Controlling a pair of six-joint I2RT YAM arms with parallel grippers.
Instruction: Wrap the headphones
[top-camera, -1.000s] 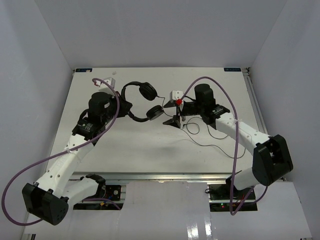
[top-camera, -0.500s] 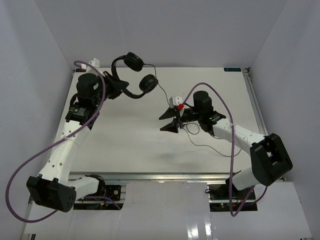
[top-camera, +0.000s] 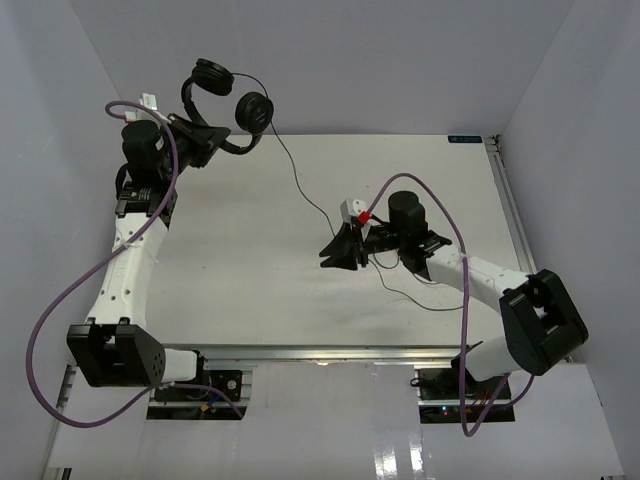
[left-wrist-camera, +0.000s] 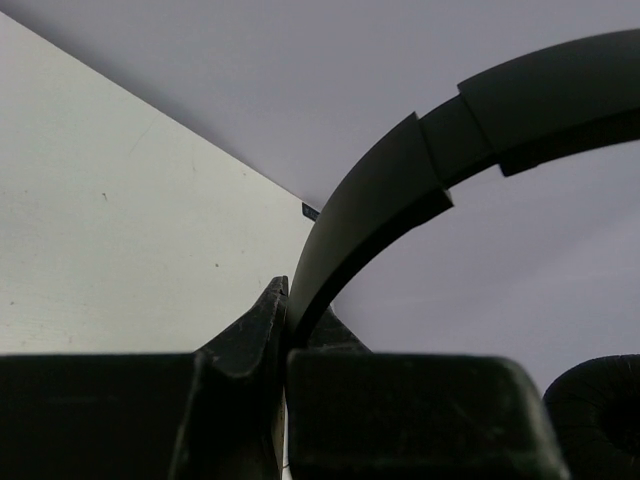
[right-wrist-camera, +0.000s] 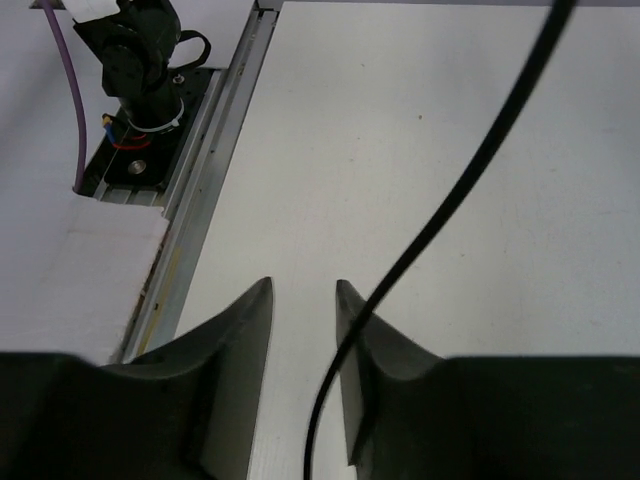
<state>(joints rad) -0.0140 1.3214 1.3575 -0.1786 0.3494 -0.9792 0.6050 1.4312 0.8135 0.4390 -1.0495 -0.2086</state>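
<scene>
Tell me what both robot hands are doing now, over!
Left gripper shut on headphones headband, held up off the table. Right gripper open, cord between its jaws, not pinched. Rest of cord loose on the table.

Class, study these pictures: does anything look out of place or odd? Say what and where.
Yes. The headphones hang in the air near the far left corner of the table, pinched by the headband in the left gripper. Their cord trails down to the open right gripper, brushing one finger, not pinched.
</scene>
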